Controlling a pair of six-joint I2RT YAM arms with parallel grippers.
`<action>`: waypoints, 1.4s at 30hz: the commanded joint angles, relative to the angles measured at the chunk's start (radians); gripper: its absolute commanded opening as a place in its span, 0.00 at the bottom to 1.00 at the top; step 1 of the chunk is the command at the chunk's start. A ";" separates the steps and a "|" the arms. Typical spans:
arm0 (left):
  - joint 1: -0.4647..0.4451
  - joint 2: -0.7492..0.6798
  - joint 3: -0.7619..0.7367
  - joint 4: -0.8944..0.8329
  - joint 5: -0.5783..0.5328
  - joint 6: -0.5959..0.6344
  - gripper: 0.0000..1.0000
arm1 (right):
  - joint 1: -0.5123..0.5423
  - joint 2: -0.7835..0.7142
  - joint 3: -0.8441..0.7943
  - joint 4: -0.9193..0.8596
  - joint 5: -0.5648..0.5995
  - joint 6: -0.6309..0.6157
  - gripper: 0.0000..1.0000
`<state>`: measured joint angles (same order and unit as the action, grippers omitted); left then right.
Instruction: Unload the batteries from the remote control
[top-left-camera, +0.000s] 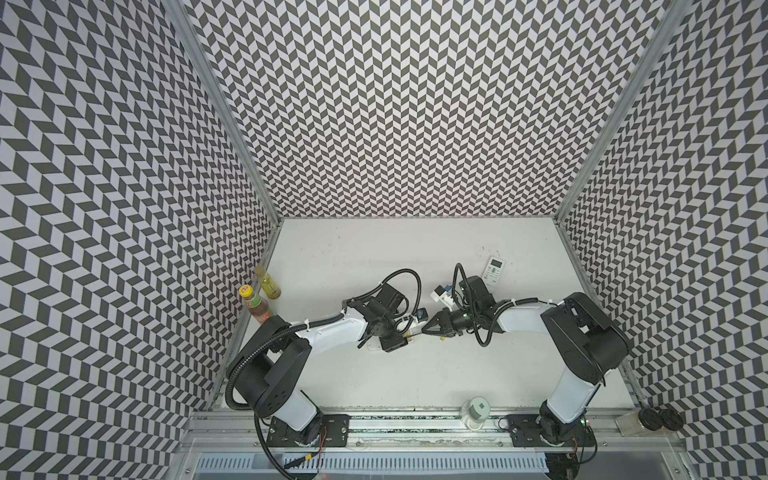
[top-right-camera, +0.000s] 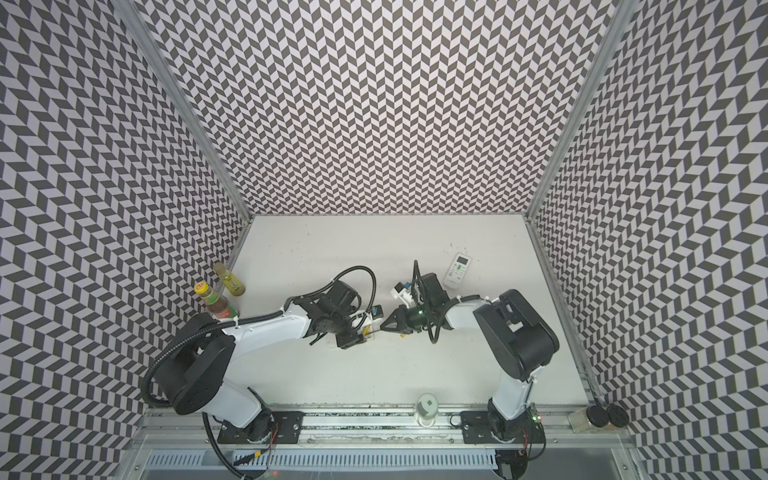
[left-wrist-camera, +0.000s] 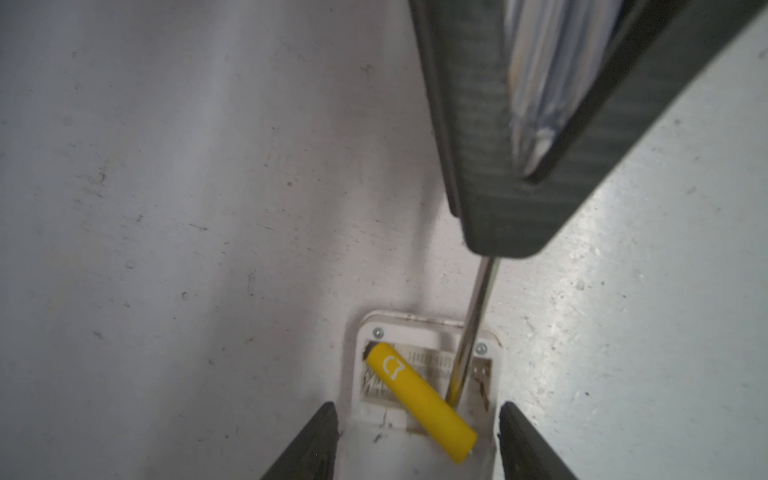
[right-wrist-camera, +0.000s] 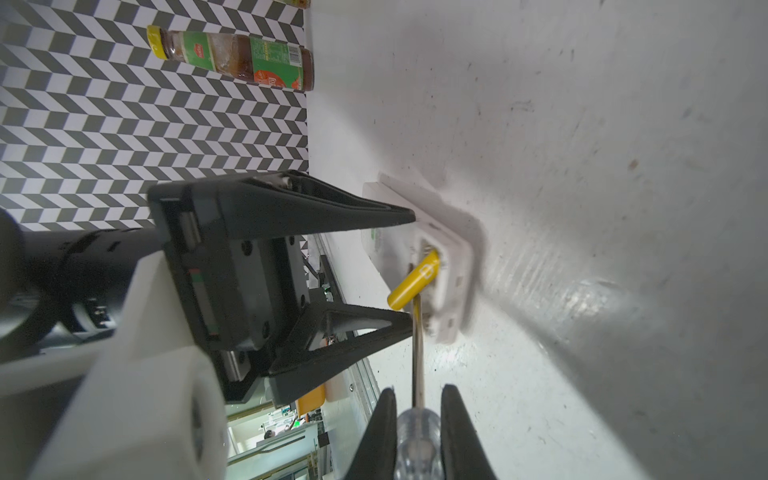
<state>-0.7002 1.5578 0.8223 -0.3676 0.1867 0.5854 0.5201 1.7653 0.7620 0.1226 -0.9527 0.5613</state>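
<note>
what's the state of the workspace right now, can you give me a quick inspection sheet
surface: scuffed white tabletop, speckled with marks
job's things: yellow cylindrical battery tilted half out of the open-backed white plastic remote; another yellow battery on the table by the right pincer
clutter: second white remote with a screen, yellow-green bottle, brown sauce bottle, clear white-lidded jar
pincers: left pincer clamps the open remote's sides; right pincer shut on clear-handled metal screwdriver, tip under the battery
cables: black corrugated hoses loop above both wrists
surroundings: black-and-white chevron walls
</note>
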 joint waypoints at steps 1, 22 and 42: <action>-0.004 -0.016 0.033 -0.003 0.015 -0.013 0.67 | -0.004 -0.007 0.039 0.038 0.006 0.002 0.00; 0.004 -0.009 0.018 0.015 -0.050 -0.009 0.52 | -0.004 0.016 0.057 0.014 0.025 -0.019 0.00; 0.021 -0.016 -0.024 0.044 -0.075 0.013 0.24 | -0.037 -0.080 0.038 -0.045 0.040 -0.058 0.00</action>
<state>-0.6865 1.5532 0.8143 -0.3355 0.1085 0.5888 0.4999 1.7535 0.7963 0.0761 -0.9173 0.5369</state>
